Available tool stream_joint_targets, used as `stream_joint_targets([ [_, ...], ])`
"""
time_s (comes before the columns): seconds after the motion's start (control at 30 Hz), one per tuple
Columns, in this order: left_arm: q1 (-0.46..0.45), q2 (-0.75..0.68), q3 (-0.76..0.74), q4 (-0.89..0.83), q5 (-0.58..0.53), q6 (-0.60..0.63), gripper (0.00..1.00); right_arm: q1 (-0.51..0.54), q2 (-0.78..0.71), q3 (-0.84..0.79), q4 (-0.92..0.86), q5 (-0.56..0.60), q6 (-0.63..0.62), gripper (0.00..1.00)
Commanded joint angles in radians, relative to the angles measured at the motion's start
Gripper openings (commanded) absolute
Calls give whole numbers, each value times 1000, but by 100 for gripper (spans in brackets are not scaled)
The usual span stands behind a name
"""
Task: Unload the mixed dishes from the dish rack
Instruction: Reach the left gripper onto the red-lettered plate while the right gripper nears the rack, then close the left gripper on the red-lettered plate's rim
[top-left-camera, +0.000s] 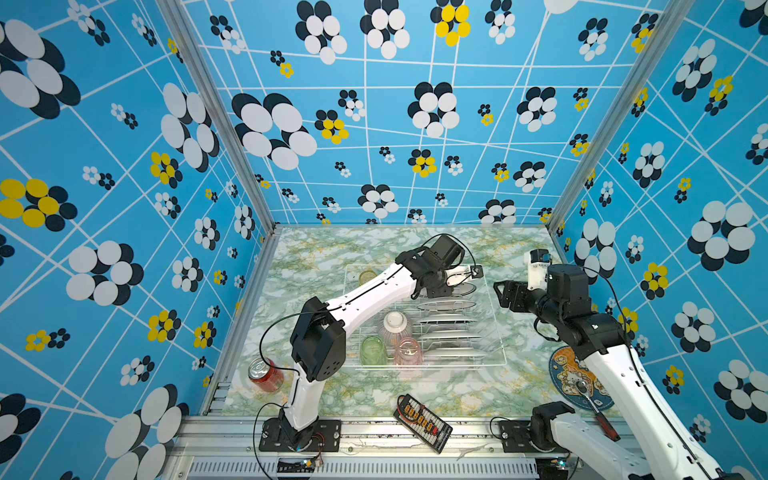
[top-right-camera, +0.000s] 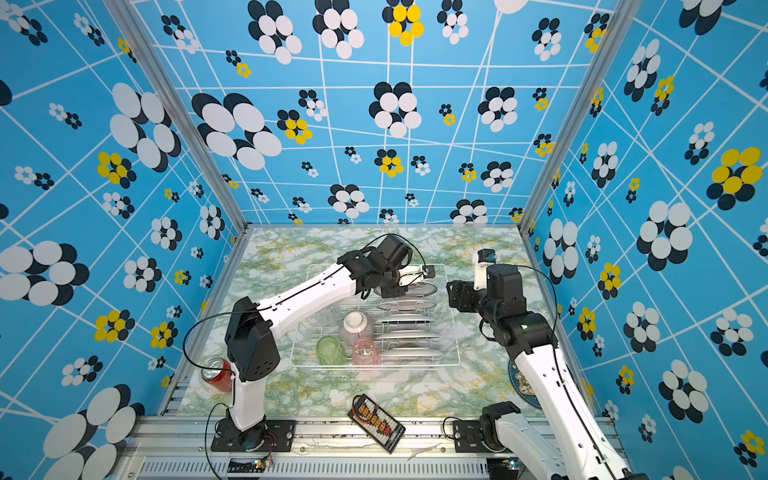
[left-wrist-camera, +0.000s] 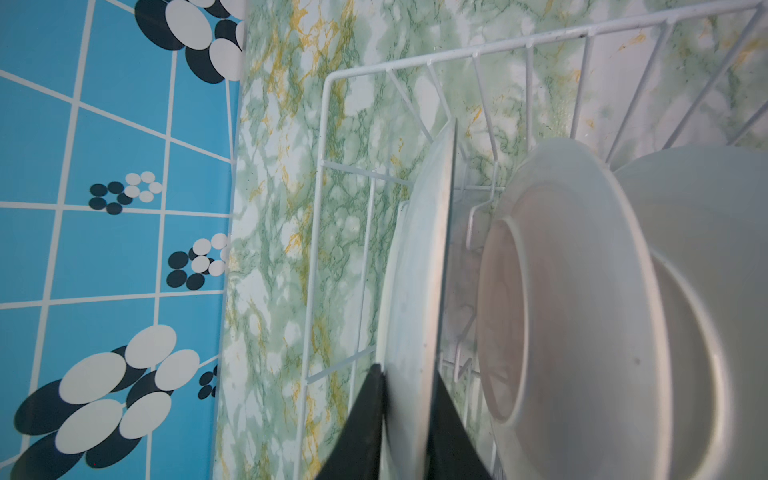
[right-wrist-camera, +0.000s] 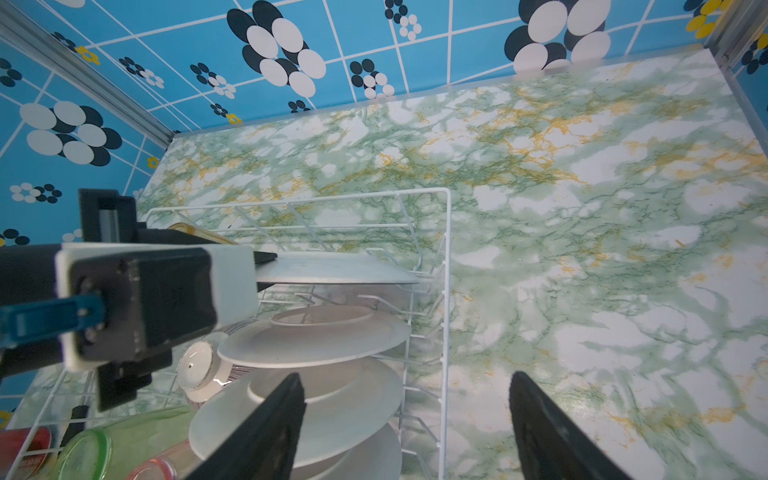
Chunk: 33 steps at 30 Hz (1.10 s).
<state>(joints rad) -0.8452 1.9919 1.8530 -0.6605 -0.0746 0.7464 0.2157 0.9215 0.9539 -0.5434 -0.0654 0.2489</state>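
Note:
The white wire dish rack (top-left-camera: 496, 328) stands mid-table and holds a row of upright white plates (top-left-camera: 446, 320). It also holds an upturned pink-striped bowl (top-left-camera: 395, 326) and green (top-left-camera: 373, 351), pink (top-left-camera: 408, 352) and yellow (top-left-camera: 367, 276) tumblers. My left gripper (left-wrist-camera: 409, 374) reaches over the rack and is closing on the rim of the rearmost plate (left-wrist-camera: 415, 270), one black finger on each face. That plate (right-wrist-camera: 332, 268) still stands in the rack (right-wrist-camera: 448, 291). My right gripper (right-wrist-camera: 405, 382) hangs open beside the rack's right rim, holding nothing.
A red can (top-left-camera: 266, 375) stands at the table's front left. A round blue cartoon mat (top-left-camera: 575, 380) lies front right, partly under the right arm. A black board with orange connectors (top-left-camera: 422, 422) lies on the front rail. Walls close in the back and sides.

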Motion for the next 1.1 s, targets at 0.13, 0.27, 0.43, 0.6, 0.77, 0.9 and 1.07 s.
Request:
stream_joint_targets([
  [0.13,-11,35,-8,62,-88,59,11,8,-31,-21,-10,14,12,80],
  [0.27,-18,47,-6,68,-113,84,4,7,-45,-26,-14,22,12,80],
  [0.43,-37,62,-28,116,-203,137,0,7,-54,-26,-19,29,13,79],
  [0.6,-61,23,-148,315,-311,205,0,8,-60,-34,-13,39,16,79],
  [0.77,-66,-77,-255,489,-336,199,0,8,-64,-45,3,50,23,79],
  [0.9,-68,-136,-291,577,-362,182,0,8,-58,-59,33,56,35,79],
  [1.07,-68,-220,-313,657,-378,146,0,8,-49,-78,68,59,51,78],
])
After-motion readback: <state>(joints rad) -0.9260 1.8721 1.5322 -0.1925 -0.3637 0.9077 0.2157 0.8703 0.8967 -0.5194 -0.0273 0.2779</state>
